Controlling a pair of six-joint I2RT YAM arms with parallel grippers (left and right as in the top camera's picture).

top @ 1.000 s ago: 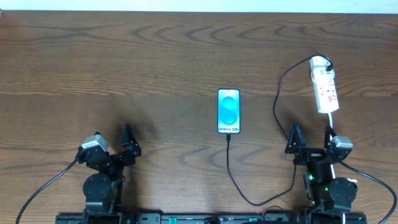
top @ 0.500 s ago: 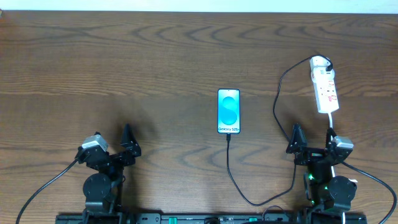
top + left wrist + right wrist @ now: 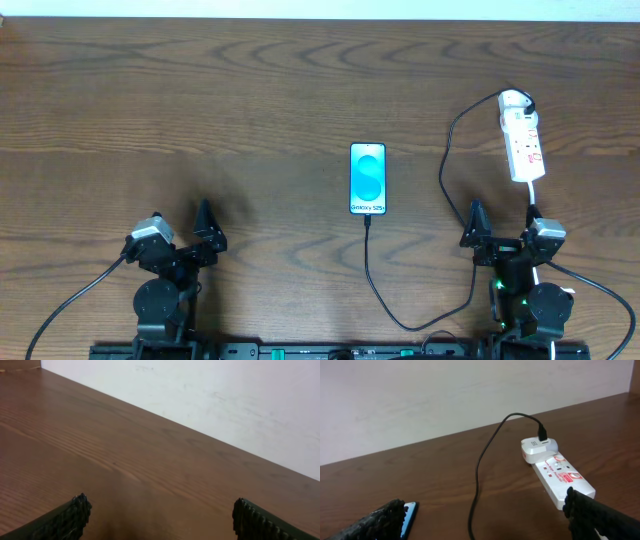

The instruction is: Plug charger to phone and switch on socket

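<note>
Phone: slim glossy slab, cyan screen up, lying flat mid-desk so its near-edge port faces the arms. Charger: thin black flexible cable whose tip meets that edge (seating unclear). It loops near, then far-right to a white adapter on the socket, a smooth white strip with red-marked switches facing up for pressing. Left tool and right tool: ribbed, dark, spread wide, empty.

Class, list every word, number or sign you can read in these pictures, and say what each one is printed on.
"Galaxy S25+": along the bottom of the phone screen, small but legible.
Red markings on the power strip: too blurred to read.
No other text is visible in any view.
</note>
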